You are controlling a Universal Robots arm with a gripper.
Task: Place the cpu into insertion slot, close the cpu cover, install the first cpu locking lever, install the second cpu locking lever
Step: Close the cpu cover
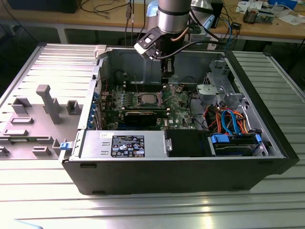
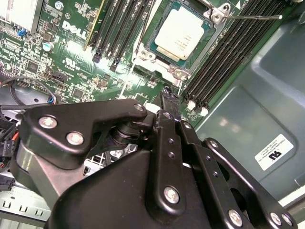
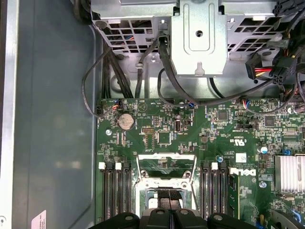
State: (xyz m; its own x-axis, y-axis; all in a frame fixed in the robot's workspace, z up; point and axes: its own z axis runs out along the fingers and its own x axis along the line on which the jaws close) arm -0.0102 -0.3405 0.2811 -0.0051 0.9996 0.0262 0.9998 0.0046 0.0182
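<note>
In the exterior view an open computer case (image 1: 190, 167) lies on a ribbed metal surface (image 1: 47, 200). The arm reaches down into it, and the gripper (image 1: 167, 71) hangs low over the motherboard (image 1: 183, 109). It is just towards the exterior view's right of the cpu (image 1: 148, 98), whose pale top shows near the middle of the board.

In the second wrist view the cpu (image 2: 183, 31) sits flat inside the insertion slot (image 2: 143, 54), between banks of long black memory slots (image 2: 224, 62). The gripper (image 2: 169, 94) has its fingers pressed together, with nothing visible between them, and its tip is near the slot's edge. A thin locking lever (image 2: 252, 17) juts out free from one corner of the slot.

In the first wrist view the cpu cover (image 3: 167, 182) shows as a silvery frame with green board visible through its cut-out. I judge it to be swung open, away from the chip. The gripper (image 3: 170, 202) comes in right at the cover's near edge, fingertips together.

By this reading the first step is done: the chip is seated. The cover is not yet down, and neither lever looks latched.
</note>
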